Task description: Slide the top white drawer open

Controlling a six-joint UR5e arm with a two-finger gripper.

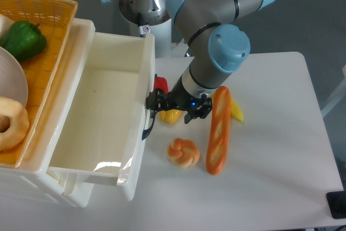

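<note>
Down front, the top drawer sits pulled way out w/ nothing inside, so the job looks basically done imo. Gripper is right at the black handle, probs to pull; it's wide open, not clenched. Baguette lies beyond it.

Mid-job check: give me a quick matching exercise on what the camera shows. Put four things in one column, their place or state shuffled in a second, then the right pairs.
Things:
1. top white drawer
2. green pepper
3. baguette
4. gripper

Places or states:
A. in the orange woven basket
B. at the black handle on the drawer front
C. pulled out, inside looks empty
D. lying on the white table, right of the gripper

Pairs: 1-C, 2-A, 3-D, 4-B
</note>
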